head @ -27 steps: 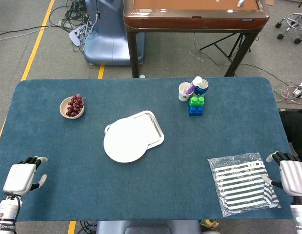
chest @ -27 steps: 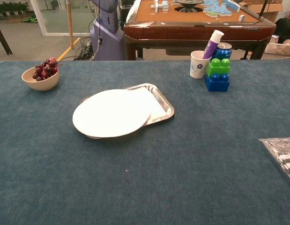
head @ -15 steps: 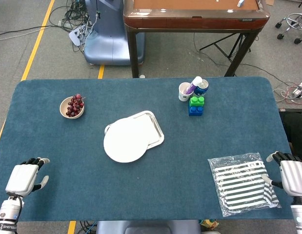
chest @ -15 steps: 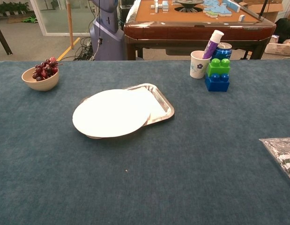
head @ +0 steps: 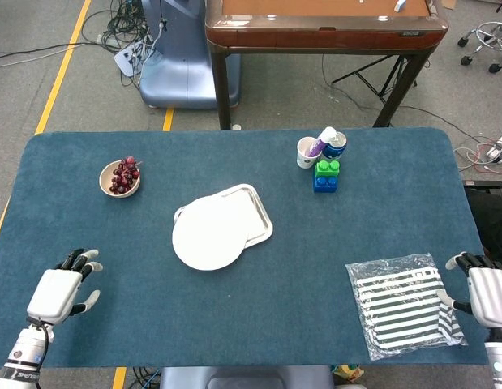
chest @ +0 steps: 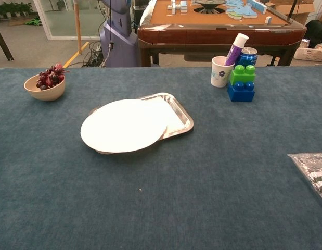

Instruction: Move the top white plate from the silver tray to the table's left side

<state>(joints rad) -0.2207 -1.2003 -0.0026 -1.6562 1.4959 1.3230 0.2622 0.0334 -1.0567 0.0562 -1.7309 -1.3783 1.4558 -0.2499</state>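
Hovering over the table's near left corner, the left hand (head: 59,290) has its fingers spread and holds nothing; the right hand (head: 487,290) waits empty at the near right edge, fingers loosely apart. Nothing is done yet: the plate (head: 208,233) lies flat on the tray (head: 255,212) mid-table, overhanging its near-left rim. Round, it has no long axis. Reach, lift and placing all remain.

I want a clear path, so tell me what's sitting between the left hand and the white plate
Nothing: in the head view only bare blue table lies between the left hand and the white plate.
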